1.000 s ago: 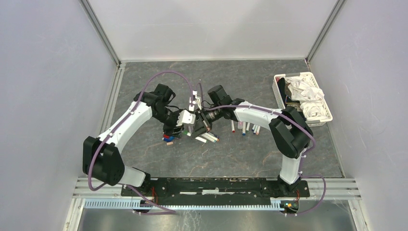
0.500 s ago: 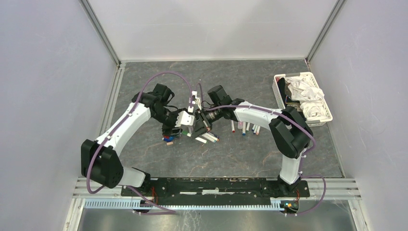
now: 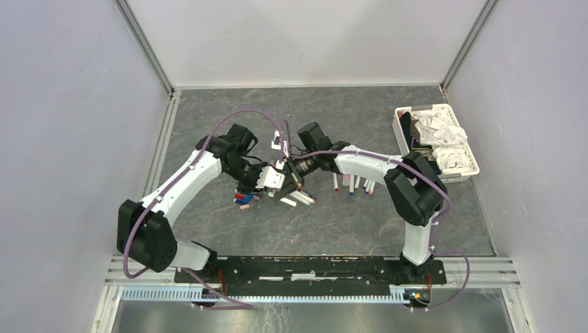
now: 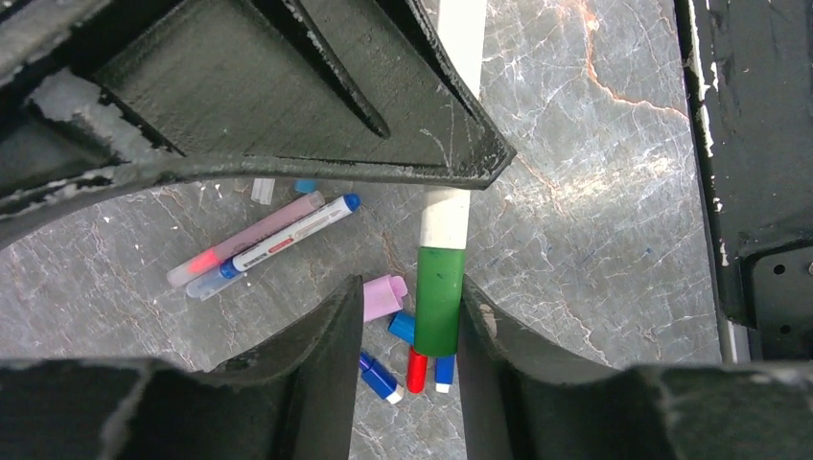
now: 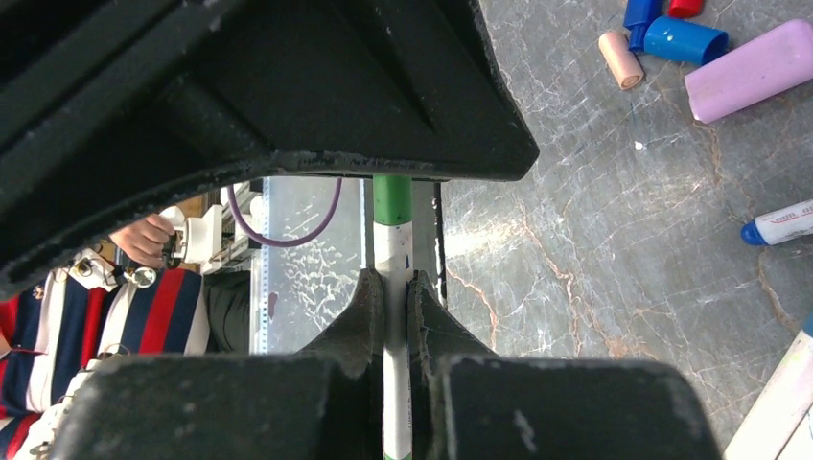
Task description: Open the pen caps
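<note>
A white pen [image 5: 394, 249] with a green cap [image 4: 440, 302] is held level between the two arms above the table. My right gripper [image 5: 395, 278] is shut on the white barrel. My left gripper [image 4: 412, 287] stands round the green cap: the right finger [image 4: 499, 345] touches it, and a gap shows on the left side. Loose pen caps lie on the table below: pink [image 4: 382, 297], blue [image 4: 380, 377] and red [image 4: 416, 371]. In the top view both grippers meet at mid-table, left [image 3: 272, 179] and right [image 3: 295, 170].
Uncapped pens [image 4: 278, 235] lie by the cap pile [image 3: 243, 200], and more pens [image 3: 352, 184] lie to the right. A white basket [image 3: 401, 125] of white cloth stands at the far right. Side walls enclose the table.
The left gripper's jaws narrowed round the green cap, and it shifted slightly toward the near edge. The right gripper kept hold of the barrel.
</note>
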